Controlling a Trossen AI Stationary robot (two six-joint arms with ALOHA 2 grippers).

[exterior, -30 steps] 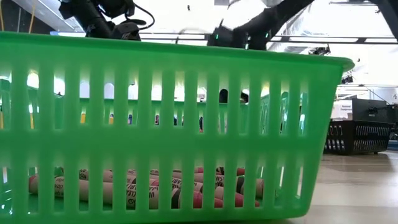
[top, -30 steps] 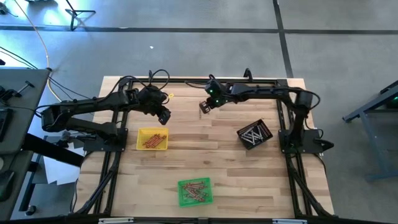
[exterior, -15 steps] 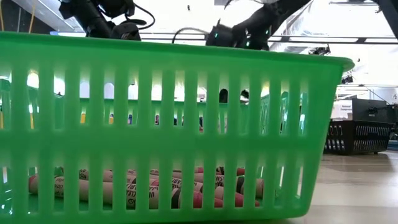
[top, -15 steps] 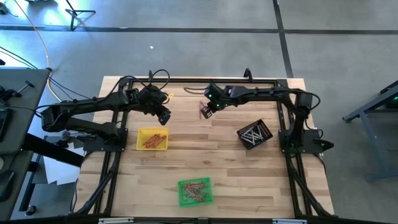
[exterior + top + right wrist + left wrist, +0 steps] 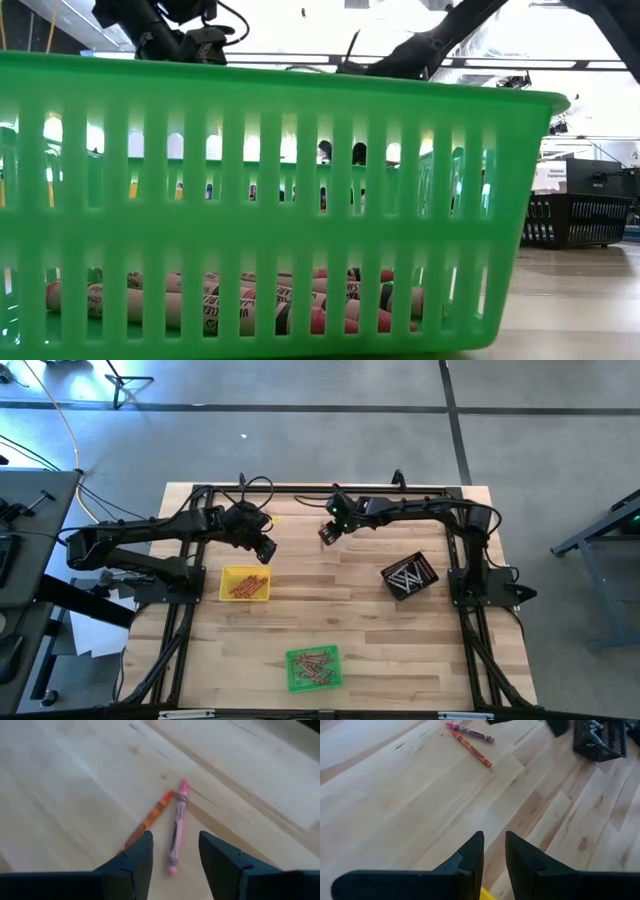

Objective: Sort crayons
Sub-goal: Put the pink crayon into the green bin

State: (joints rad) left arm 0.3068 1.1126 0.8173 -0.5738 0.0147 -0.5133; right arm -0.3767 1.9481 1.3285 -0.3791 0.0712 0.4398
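Two loose crayons lie flat on the wood at the table's far middle: a pink one [image 5: 177, 815] and an orange one [image 5: 150, 817], their tips nearly meeting. My right gripper [image 5: 175, 837] hangs open just above them, slanting down, a finger on either side of the pink crayon's near end without touching it; in the high view the right gripper [image 5: 326, 536] is far of centre. My left gripper [image 5: 494, 836] hovers above the wood beside the yellow tray [image 5: 245, 583], its fingers a narrow gap apart with nothing between them. The same two crayons [image 5: 471, 741] show farther off.
The yellow tray holds orange crayons. A black tray [image 5: 409, 576] with pale crayons stands at the right. A green tray [image 5: 313, 667] with reddish crayons [image 5: 230, 305] sits near the front edge and fills the low view. Bare wood lies between the trays.
My right gripper has sunk toward the table at the far middle; in the low view its wrist has dropped behind the green tray's rim. My left arm has kept still.
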